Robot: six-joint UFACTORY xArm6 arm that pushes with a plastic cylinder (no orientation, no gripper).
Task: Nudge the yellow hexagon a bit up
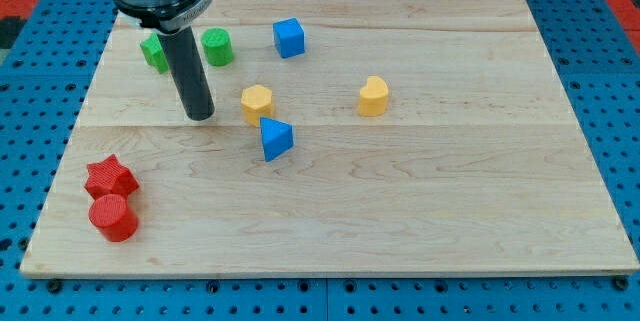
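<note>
progress: push not begun, I judge | yellow hexagon [257, 103] mid-worktop [450, 191], blue triangle [276, 139] at its 5 o'clock | my tip [200, 116] at its 9 o'clock, apart; must get to 6 | hand: none, bare rod

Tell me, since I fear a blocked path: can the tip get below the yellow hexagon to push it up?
Probably yes. My tip sits left of the yellow hexagon, but the blue triangle crowds its lower right.
</note>
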